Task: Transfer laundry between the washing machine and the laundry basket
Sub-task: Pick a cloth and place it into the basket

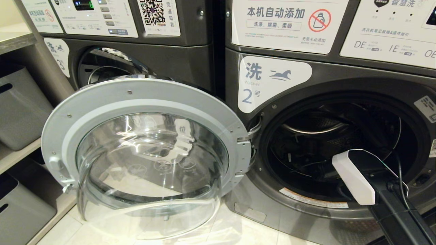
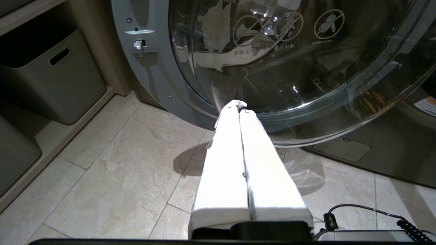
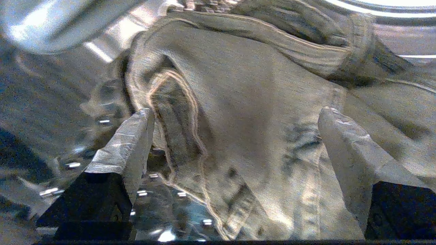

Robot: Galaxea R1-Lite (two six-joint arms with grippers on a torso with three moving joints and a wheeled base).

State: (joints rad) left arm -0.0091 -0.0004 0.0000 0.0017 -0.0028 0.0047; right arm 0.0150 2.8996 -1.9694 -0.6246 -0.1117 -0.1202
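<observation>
The washing machine [image 1: 327,71] marked "2" stands with its round glass door [image 1: 146,102] swung wide open to the left. My right arm [image 1: 354,177] reaches into the dark drum. In the right wrist view, my right gripper [image 3: 236,110] is open, its two fingers straddling a crumpled grey-olive piece of laundry [image 3: 245,78] lying on the shiny drum wall. The cloth sits between the fingers, not pinched. My left gripper [image 2: 239,106] is shut and empty, parked low over the floor by the door glass. The laundry basket is out of view.
A like machine marked "3" [image 1: 143,58] stands behind the open door. Grey storage bins [image 1: 20,105] sit on shelves at the left, two bins [image 2: 51,71] showing in the left wrist view. Beige floor tiles [image 2: 119,163] lie below the door.
</observation>
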